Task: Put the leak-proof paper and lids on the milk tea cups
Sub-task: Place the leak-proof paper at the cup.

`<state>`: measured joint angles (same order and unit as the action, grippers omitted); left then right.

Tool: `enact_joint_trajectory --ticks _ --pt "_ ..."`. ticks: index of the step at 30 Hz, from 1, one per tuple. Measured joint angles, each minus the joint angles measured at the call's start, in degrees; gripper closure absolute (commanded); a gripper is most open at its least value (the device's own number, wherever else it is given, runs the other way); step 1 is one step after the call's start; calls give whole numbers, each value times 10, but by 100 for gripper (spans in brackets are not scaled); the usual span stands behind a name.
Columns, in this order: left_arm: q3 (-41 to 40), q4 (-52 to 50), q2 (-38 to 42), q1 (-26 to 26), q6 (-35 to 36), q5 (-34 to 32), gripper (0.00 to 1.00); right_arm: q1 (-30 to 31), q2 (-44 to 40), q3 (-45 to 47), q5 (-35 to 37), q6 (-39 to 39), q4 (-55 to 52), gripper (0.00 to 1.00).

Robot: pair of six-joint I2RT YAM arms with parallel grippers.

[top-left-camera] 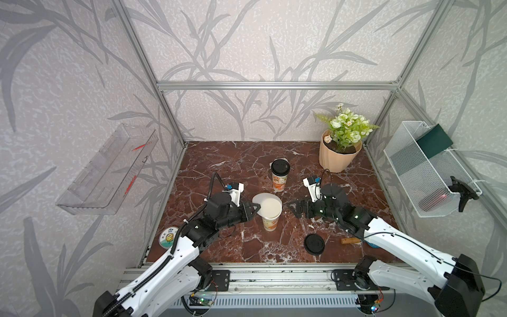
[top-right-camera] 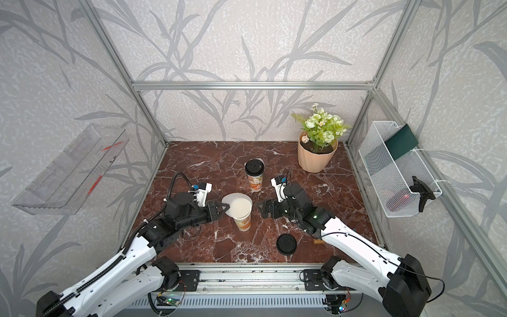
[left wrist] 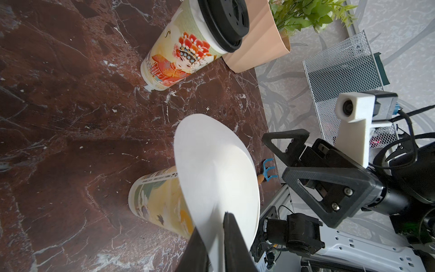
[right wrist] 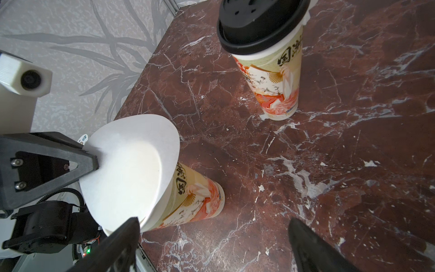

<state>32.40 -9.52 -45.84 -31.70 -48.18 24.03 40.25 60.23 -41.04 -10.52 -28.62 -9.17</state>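
My left claw [top-left-camera: 255,208] is almost shut. The edge of a round leak-proof paper [top-left-camera: 267,205] sits between its two fingers [left wrist: 231,237]. It looks like a pinch to me, since the paper bends up on that side. I cannot tell how hard it squeezes.

The paper lies over the mouth of the near cup [top-left-camera: 271,223]. The side away from my claw rests on the rim. The side in my claw is lifted a bit, and the paper sticks out past the rim there. So the mouth is covered, but the paper is not flat yet.

My right claw [top-left-camera: 294,210] is wide open and holds nothing. It hangs just beside the near cup, across from the left claw.

Farther back stands the far cup [top-left-camera: 279,179], well apart from both claws. It wears a black lid [top-left-camera: 280,167]. In the right wrist view a thin pale edge peeks out under that lid. I think that is its paper, so that cup looks done.

A second black lid [top-left-camera: 314,243] lies loose on the table [top-left-camera: 219,164], near the front.

So I'd say one cup is finished and the other is nearly there. What is left is to let go of the paper and see that it settles flat on the rim.
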Motion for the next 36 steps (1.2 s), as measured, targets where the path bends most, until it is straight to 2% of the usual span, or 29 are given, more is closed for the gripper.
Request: enact_joint_trajectory --ticks 5,11,15,21,24,36 --pt "-8 0 3 0 0 0 85 0 0 0 0 0 0 1" --pt "-23 -4 21 0 1 0 76 0 7 0 -9 -2 14 1" --pt "-24 -4 24 0 0 1 75 0 18 0 -22 -5 30 1" --pt "-24 -3 20 0 0 7 75 0 41 1 -45 -17 55 1" --pt "-26 -3 18 0 0 11 79 0 50 1 -50 -21 65 2" --pt "-26 8 17 0 0 35 82 8 81 1 -52 -33 90 2"
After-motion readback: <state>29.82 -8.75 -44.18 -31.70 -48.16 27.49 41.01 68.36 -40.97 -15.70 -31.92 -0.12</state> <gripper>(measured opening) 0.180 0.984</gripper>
